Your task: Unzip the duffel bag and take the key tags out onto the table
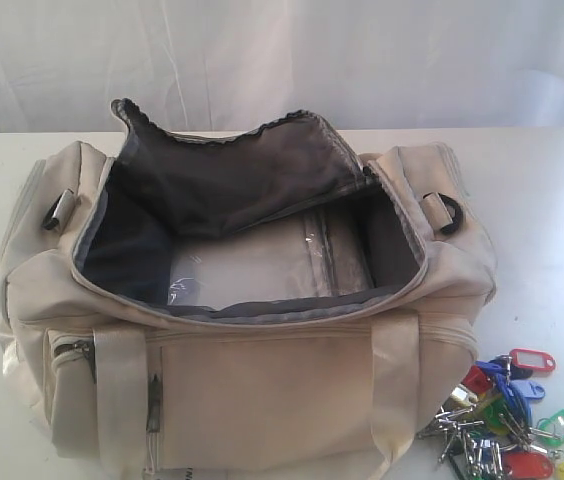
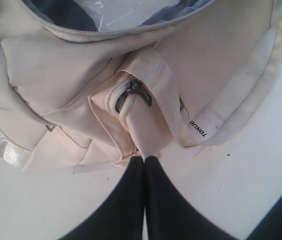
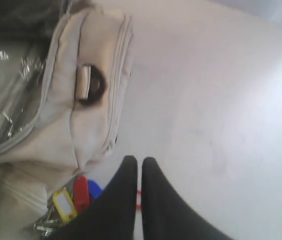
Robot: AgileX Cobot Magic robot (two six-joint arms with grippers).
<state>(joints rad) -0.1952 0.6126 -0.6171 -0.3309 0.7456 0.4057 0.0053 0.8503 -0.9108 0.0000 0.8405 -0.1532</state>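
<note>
The cream duffel bag (image 1: 262, 390) lies on the white table (image 1: 542, 200) with its top unzipped and its dark-lined flap (image 1: 232, 170) folded back. Only a clear plastic sheet (image 1: 252, 265) shows inside. The key tags (image 1: 507, 415), red, blue, green and yellow on metal rings, lie on the table by the bag's front right corner. My left gripper (image 2: 144, 159) is closed on the bag's fabric beside a side-pocket zipper pull (image 2: 138, 92). My right gripper (image 3: 139, 161) is shut and empty over the table, beside the key tags (image 3: 73, 197). Neither gripper shows clearly in the exterior view.
A black D-ring (image 3: 91, 85) sits on the bag's end near my right gripper. A label reading TONLIO (image 2: 197, 127) is on the bag's front. White curtain (image 1: 282, 60) backs the table. Bare tabletop (image 3: 206, 100) stretches right of the bag.
</note>
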